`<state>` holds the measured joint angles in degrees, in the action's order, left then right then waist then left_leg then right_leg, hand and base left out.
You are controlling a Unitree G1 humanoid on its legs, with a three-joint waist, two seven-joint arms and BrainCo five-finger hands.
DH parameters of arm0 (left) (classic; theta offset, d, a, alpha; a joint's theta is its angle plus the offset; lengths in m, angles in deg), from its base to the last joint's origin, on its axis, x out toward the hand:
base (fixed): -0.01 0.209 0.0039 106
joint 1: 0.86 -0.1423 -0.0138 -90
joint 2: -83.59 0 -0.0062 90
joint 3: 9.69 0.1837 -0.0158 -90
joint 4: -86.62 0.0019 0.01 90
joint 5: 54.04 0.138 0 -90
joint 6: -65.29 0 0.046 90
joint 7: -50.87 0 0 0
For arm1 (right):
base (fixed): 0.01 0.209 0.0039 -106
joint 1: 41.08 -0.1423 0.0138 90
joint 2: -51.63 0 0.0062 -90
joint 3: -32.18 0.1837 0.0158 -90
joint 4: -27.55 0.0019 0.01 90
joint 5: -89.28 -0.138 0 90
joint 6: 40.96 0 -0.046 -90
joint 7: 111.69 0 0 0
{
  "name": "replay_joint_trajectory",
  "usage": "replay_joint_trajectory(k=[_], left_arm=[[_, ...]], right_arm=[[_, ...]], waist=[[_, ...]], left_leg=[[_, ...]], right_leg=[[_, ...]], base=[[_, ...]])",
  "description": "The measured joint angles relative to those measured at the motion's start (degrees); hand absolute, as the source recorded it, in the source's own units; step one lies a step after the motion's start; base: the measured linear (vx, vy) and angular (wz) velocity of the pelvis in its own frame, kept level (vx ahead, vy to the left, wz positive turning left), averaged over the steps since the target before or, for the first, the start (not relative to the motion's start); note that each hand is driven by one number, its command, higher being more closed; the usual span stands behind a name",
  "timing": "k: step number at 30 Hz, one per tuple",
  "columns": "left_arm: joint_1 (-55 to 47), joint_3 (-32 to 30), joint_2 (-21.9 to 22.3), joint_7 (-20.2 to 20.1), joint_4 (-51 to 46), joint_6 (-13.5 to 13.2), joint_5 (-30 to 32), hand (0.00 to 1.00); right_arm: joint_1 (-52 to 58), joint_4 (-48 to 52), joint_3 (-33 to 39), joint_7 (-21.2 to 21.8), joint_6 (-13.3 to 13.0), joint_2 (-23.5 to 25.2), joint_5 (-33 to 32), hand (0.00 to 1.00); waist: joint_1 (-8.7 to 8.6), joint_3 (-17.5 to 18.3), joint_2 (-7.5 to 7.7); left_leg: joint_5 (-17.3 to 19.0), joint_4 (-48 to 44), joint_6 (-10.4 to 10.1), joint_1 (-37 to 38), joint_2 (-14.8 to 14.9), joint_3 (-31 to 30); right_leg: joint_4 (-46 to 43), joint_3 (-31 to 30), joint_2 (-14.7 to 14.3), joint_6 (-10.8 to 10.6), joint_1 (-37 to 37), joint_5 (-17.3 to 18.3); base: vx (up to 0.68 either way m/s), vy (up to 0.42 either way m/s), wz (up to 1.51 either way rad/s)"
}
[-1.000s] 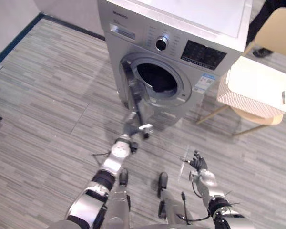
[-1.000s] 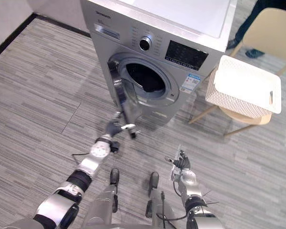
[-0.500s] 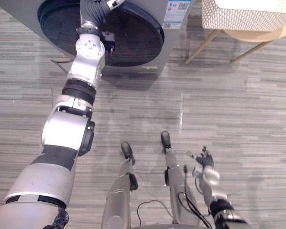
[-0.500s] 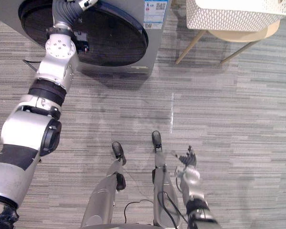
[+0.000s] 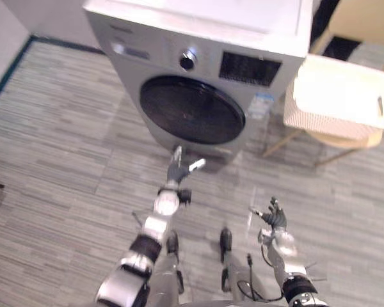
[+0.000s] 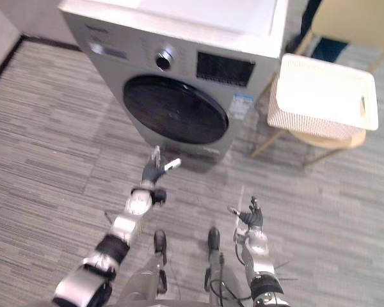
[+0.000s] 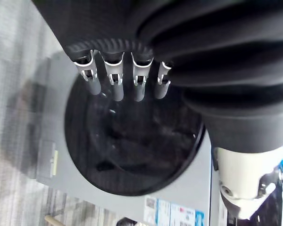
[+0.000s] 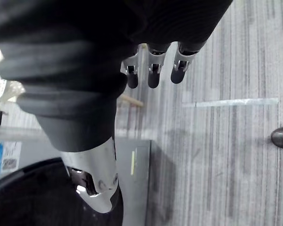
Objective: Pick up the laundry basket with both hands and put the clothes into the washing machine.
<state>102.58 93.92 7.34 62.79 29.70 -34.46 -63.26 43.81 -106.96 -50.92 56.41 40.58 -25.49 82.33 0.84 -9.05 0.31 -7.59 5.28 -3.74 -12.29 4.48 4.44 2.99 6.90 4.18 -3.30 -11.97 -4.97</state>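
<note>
Farthest left you have the grey striped plank floor (image 5: 51, 128). Next comes the robot's left hand (image 5: 176, 173), raised low in front of the silver-grey front-loading washing machine (image 5: 147, 70). Its fingers (image 7: 115, 87) are straight and side by side, the thumb stands out to one side, and it grips nothing. The hand hangs just below the machine's round dark glass door (image 5: 192, 110), which sits flush in its frame, and is not touching it. In the left wrist view you see those fingers pointing at the door, and what lies behind the dark glass cannot be made out.

Moving right, the robot's right hand (image 5: 274, 219) is held low over the floor, well apart from the machine, with its fingers loosely spread and empty.

Farthest right, beside the machine, the white perforated plastic laundry basket (image 5: 313, 123) rests on the seat of a pale wooden chair (image 5: 345, 141), well away from both hands. You cannot tell whether anything lies inside it.
</note>
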Motion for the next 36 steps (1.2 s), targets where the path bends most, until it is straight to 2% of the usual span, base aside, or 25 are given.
replay_joint_trajectory(k=[3, 5, 7, 10, 12, 13, 14, 15, 16, 17, 18, 19, 20, 21, 22, 23, 25, 27, 28, 29, 30, 31, 32, 34, 36], left_arm=[[-6.7, -2.3, -0.2, -1.8, 4.5, -0.1, -0.3, 0.0], [-8.7, -5.3, 0.0, -2.4, 10.4, 0.0, -0.3, 0.0], [-10.0, -9.1, -0.4, -3.2, 14.8, 0.0, -0.2, 0.0], [-13.0, -15.6, -1.9, -3.1, 19.9, 0.8, -0.1, 0.0], [-14.9, -18.1, -2.7, -3.1, 20.5, 0.8, -0.1, 0.0], [-16.2, -19.4, -2.8, -3.1, 20.5, 0.8, -0.2, 0.0], [-16.7, -19.5, -2.9, -3.0, 20.4, 0.8, -0.2, 0.0], [-17.6, -19.5, -3.1, -3.0, 20.4, 0.9, -0.3, 0.0], [-18.5, -19.4, -2.6, -3.0, 20.3, 0.9, -0.3, 0.0], [-18.5, -19.4, -2.6, -3.0, 20.1, 0.8, -0.3, 0.0], [-18.5, -19.4, -3.0, -3.0, 19.3, 0.8, -0.3, 0.0], [-17.9, -19.4, -3.1, -2.9, 18.5, 0.8, -0.3, 0.0], [-17.3, -19.5, -3.3, -2.9, 18.0, 0.8, -0.3, 0.0], [-15.7, -20.1, -3.5, -2.8, 17.6, 0.7, -0.3, 0.0], [-14.7, -20.0, -3.1, -2.8, 17.2, 0.7, -0.3, 0.0], [-13.5, -19.9, -1.9, -2.8, 16.0, 0.5, -0.3, 0.0], [-11.8, -19.2, -1.2, -2.8, 15.4, 0.3, -0.3, 0.0], [-12.4, -18.1, -1.8, -2.8, 14.6, -0.7, -0.1, 0.0], [-12.8, -18.0, -1.9, -3.0, 13.7, -1.3, -0.1, 0.0], [-12.8, -18.1, -1.3, -3.0, 13.4, -1.4, -0.1, 0.0], [-13.1, -18.3, -0.8, -3.1, 12.2, -1.3, 0.5, 0.0], [-15.0, -18.4, -0.3, -3.3, 10.3, -1.2, 0.9, 0.0], [-16.4, -18.9, -0.2, -3.3, 9.2, -1.3, 0.9, 0.0], [-16.6, -18.6, -0.1, -3.4, 9.0, -1.3, 0.9, 0.0], [-16.5, -18.2, 1.4, -4.3, 6.5, -1.5, 0.9, 0.0]], right_arm=[[1.1, -4.8, 0.0, 1.1, 0.5, -0.1, 1.6, 0.0], [2.2, -6.9, 0.0, 2.0, 1.2, -0.7, 1.9, 0.0], [1.0, -8.5, -0.4, 2.1, 1.4, -1.3, 1.9, 0.0], [-1.4, -9.7, -1.6, 2.3, 1.6, -1.3, 1.9, 0.0], [-1.5, -9.7, -2.2, 2.3, 1.7, -1.2, 1.9, 0.0], [-1.5, -9.7, -2.5, 2.5, 1.9, -0.8, 1.9, 0.0], [-1.5, -9.7, -2.5, 2.6, 2.0, -0.8, 1.9, 0.0], [-1.1, -9.2, -2.5, 3.2, 2.1, -0.9, 1.9, 0.0], [-0.2, -7.7, -3.0, 3.4, 2.2, -1.4, 1.9, 0.0], [0.2, -7.2, -3.7, 3.4, 2.2, -1.2, 1.9, 0.0], [0.3, -6.4, -4.5, 3.4, 2.1, 0.0, 1.9, 0.0], [0.3, -5.8, -5.2, 3.5, 2.1, 1.0, 1.9, 0.0], [0.3, -5.5, -5.2, 3.5, 2.0, 1.5, 1.9, 0.0], [0.4, -4.8, -5.2, 3.4, 2.1, 2.2, 1.8, 0.0], [0.8, -3.1, -5.2, 3.3, 2.2, 2.2, 1.8, 0.0], [2.0, 1.7, -5.1, 3.2, 2.2, 1.7, 1.9, 0.0], [6.1, 9.5, -5.2, 3.3, 1.7, 0.0, 5.0, 0.0], [8.9, 10.1, -4.9, 3.5, 0.6, -1.6, 7.2, 0.0], [10.3, 8.1, -4.5, 5.7, 0.7, -1.7, 4.6, 0.0], [10.2, 6.3, -3.7, 7.3, 0.4, -2.3, 1.8, 0.0], [9.7, 4.3, -3.0, 7.2, 0.0, -3.0, 2.1, 0.0], [8.8, 4.6, -3.5, 6.8, 1.1, -3.0, 3.1, 0.0], [8.7, 6.7, -5.0, 6.4, 1.7, -2.2, 3.1, 0.0], [8.8, 8.1, -5.5, 5.9, 1.7, -1.7, 3.6, 0.0], [8.8, 9.8, -5.7, 5.6, 1.2, -1.7, 5.6, 0.0]], waist=[[-0.06, 1.2, -1.31], [-0.06, 1.7, -2.11], [0.09, 1.7, -2.23], [1.08, 1.7, -1.72], [1.92, 1.5, -1.22], [2.85, 1.5, -0.37], [3.17, 1.6, -0.22], [3.03, 1.8, -0.56], [3.1, 1.6, -0.25], [2.99, 1.9, -0.59], [2.54, 1.7, -0.65], [1.62, 1.7, 0.11], [1.36, 1.5, 0.72], [1.35, 1.1, 2.19], [1.16, 0.9, 2.31], [-0.22, 0.5, 2.23], [-1.32, 0.0, 2.09], [-2.7, 0.5, 2.21], [-3.38, 0.6, 1.78], [-3.18, 0.6, 0.41], [-2.96, 0.6, -1.1], [-2.33, 0.6, -2.24], [-0.98, 0.5, -2.1], [-0.41, 0.6, -1.43], [0.03, 0.6, -0.09]], left_leg=[[0.7, -1.4, 0.3, -0.7, -0.9, -1.1], [2.1, -3.6, 1.7, -1.2, 0.5, 8.1], [2.1, -5.0, 1.8, -2.4, 0.8, 12.6], [3.8, -7.7, 4.2, -3.8, -1.6, 10.9], [6.8, -11.5, 5.4, -4.4, -3.4, 9.8], [10.5, -17.1, 6.0, -6.1, -4.2, 9.7], [12.1, -19.6, 6.5, -6.7, -4.4, 9.9], [16.0, -24.0, 7.4, -7.2, -4.8, 8.3], [18.0, -25.9, 8.3, -6.8, -5.7, 6.2], [18.5, -26.1, 8.8, -5.6, -5.9, 5.1], [18.9, -25.7, 9.3, -4.3, -6.3, 1.9], [18.7, -24.9, 9.8, -3.6, -6.8, -1.2], [18.7, -24.1, 9.9, -2.8, -7.3, -2.9], [18.6, -22.3, 9.9, -0.6, -8.9, -6.0], [18.9, -21.8, 10.2, 0.6, -9.8, -8.1], [19.5, -20.9, 10.4, 3.0, -11.4, -11.1], [20.9, -19.5, 9.9, 7.6, -13.9, -16.4], [24.7, -21.5, 8.3, 11.6, -14.6, -22.2], [26.5, -26.1, 5.4, 12.0, -14.2, -21.3], [26.9, -30.3, 4.4, 10.4, -13.0, -19.8], [25.8, -38.5, 1.6, 6.7, -11.5, -16.8], [21.0, -50.1, -2.6, 2.0, -8.8, -11.4], [19.9, -58.0, -2.4, -0.3, -3.1, -5.8], [20.4, -59.3, -1.7, -0.5, 0.0, -2.8], [20.9, -55.0, -0.8, -1.8, 4.0, 1.7]], right_leg=[[-2.0, 6.5, 1.6, -0.5, 3.1, 2.8], [-4.0, 12.3, 3.7, -1.8, 5.0, 4.9], [-5.3, 14.8, 5.1, -3.0, 5.3, 5.9], [-5.2, 16.8, 7.6, -4.3, 6.4, 6.8], [-5.4, 18.7, 9.6, -6.4, 8.5, 8.2], [-8.1, 20.1, 11.6, -7.9, 9.1, 10.4], [-10.3, 20.4, 12.8, -8.4, 9.2, 11.5], [-18.3, 20.7, 15.2, -8.0, 9.0, 13.7], [-31.5, 17.0, 17.7, -2.7, 4.8, 13.5], [-37.9, 13.2, 17.9, 0.4, 1.9, 11.3], [-47.8, 6.1, 15.9, -0.7, -4.0, 12.4], [-50.2, 3.9, 12.5, -1.5, -6.8, 16.6], [-50.2, 3.2, 10.5, -1.0, -8.3, 18.2], [-47.9, 2.1, 6.6, -0.5, -11.2, 20.2], [-45.5, 1.8, 5.0, -0.4, -12.8, 20.3], [-41.5, 0.9, 3.1, -0.8, -15.7, 20.0], [-34.2, -2.6, 1.9, -1.8, -18.4, 17.6], [-30.0, -4.9, 2.1, -0.4, -18.6, 11.7], [-31.5, -2.8, 2.9, 3.4, -17.1, 8.0], [-32.0, -1.2, 2.5, 3.9, -16.4, 8.6], [-31.2, 0.5, 1.6, 5.0, -14.6, 10.2], [-29.0, 1.2, -0.8, 6.2, -11.1, 11.5], [-26.4, 0.7, -3.2, 7.4, -5.9, 12.2], [-25.2, 1.0, -3.3, 8.0, -2.9, 12.6], [-21.8, 1.0, -2.6, 8.1, 2.0, 12.6]], base=[[0.01, 0.069, 1.12], [0.0, 0.098, 1.3], [0.07, 0.122, 0.91], [0.1, 0.155, 0.49], [0.15, 0.154, 0.55], [0.14, 0.137, 0.5], [0.2, 0.161, 0.66], [0.21, 0.147, 0.7], [0.23, 0.159, 0.79], [0.3, 0.192, 0.89], [0.37, 0.173, 1.05], [0.38, 0.129, 1.14], [0.46, 0.04, 1.29], [0.41, -0.01, 1.18], [0.49, -0.033, 1.64], [0.34, -0.044, 1.43], [0.59, -0.122, 1.89], [0.62, -0.223, 1.96], [0.53, -0.216, 1.19], [0.52, -0.19, 1.07], [0.6, -0.211, 0.41], [0.81, -0.277, -0.11], [0.8, -0.28, -0.35], [0.4, -0.137, -0.14], [0.42, -0.115, 0.06]])
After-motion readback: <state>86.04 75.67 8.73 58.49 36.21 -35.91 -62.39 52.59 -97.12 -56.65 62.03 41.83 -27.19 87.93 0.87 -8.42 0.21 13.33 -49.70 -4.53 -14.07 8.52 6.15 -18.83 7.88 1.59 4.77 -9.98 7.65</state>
